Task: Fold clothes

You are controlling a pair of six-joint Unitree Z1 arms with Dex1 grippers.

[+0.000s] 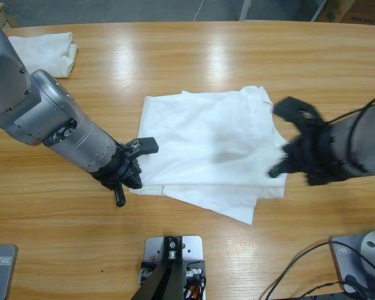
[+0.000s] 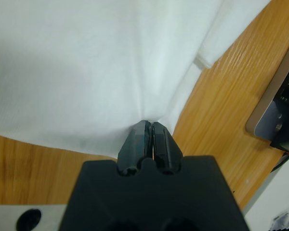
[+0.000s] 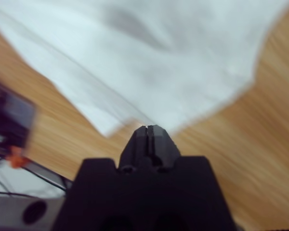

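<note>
T-shirt edge pinched by left pincer; right pincer beside it.

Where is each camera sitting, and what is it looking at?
High view: stands above the table, looking down at the white T-shirt, a folded white cloth in the far corner, and both silver arms.
Left wrist view: rides on the left arm, looking along its left claw, shut on the shirt's edge.
Right wrist view: rides on the right arm, looking along its right claw, shut, at a shirt corner.
All three share the T-shirt and the wooden table.
</note>
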